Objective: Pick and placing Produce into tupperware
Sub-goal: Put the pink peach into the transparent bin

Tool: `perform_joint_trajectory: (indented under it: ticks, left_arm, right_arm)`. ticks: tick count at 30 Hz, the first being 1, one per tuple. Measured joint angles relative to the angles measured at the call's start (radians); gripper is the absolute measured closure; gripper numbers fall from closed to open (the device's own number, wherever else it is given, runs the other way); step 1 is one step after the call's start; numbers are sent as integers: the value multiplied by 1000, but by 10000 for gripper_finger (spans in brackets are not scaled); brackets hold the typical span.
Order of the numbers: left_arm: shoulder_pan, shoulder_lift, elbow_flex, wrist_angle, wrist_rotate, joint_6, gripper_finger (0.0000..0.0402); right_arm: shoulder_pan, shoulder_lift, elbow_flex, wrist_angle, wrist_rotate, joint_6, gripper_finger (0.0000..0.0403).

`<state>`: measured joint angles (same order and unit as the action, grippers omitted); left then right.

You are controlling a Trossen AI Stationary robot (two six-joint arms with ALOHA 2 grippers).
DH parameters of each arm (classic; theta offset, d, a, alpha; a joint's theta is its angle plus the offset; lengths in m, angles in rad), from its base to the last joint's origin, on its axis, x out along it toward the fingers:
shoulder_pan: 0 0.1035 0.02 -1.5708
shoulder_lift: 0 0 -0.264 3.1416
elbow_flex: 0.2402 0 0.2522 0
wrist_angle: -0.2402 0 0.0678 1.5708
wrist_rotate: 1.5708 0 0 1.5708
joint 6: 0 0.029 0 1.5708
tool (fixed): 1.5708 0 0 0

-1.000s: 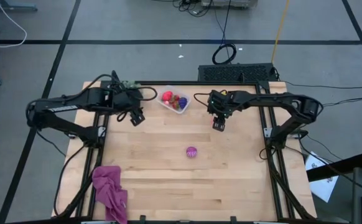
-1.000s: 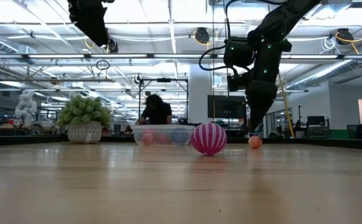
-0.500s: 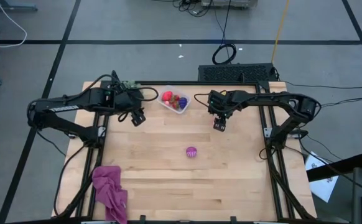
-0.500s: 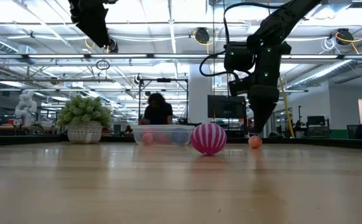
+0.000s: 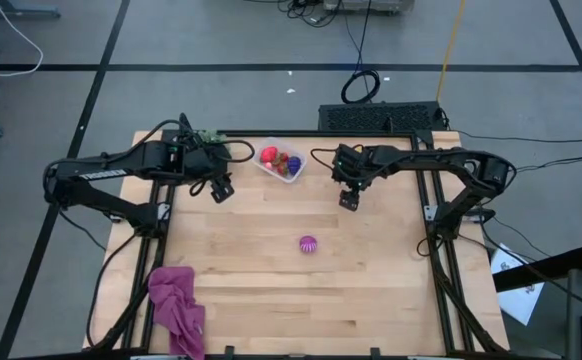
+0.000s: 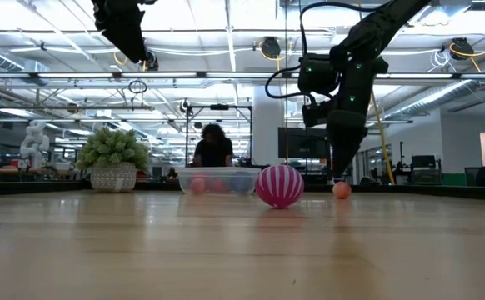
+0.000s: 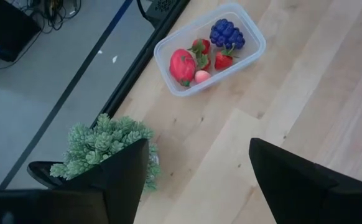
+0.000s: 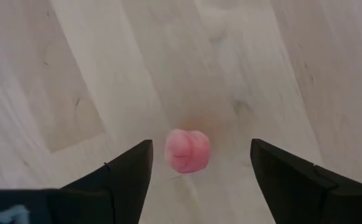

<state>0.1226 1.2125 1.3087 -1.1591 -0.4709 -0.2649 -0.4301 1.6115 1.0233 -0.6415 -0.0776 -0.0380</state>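
The clear tupperware stands on the table near its far edge and holds red, blue-purple and pink produce. A small pink toy fruit lies on the table to the tub's right. My right gripper is open, pointing down over it, one finger on each side, not touching. It also shows in the low view. A magenta-striped ball rests at mid-table. My left gripper is open and empty, raised left of the tub.
A green bushy plant in a woven pot stands at the far left, beside my left arm. A magenta cloth lies bunched at the near left corner. A person shows in the room behind the tub.
My right gripper has lowered slightly above the pink fruit, staying open.
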Motion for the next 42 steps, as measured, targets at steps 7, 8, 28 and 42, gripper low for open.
perform_joint_trajectory:
  ticks: [7, 8, 28, 42]
  left_arm:
    - [0, 0, 0, 0, 0, 0, 122]
    - [0, 0, 0, 0, 0, 0, 121]
    - [0, 0, 0, 0, 2, 0, 123]
    - [0, 0, 0, 0, 2, -1, 124]
  right_arm:
    - [0, 23, 0, 15, -6, 7, 139]
    - [0, 32, 0, 15, -6, 8, 139]
    - [0, 160, 4, 23, -2, -3, 140]
    - [-1, 162, 1, 21, 3, 0, 213]
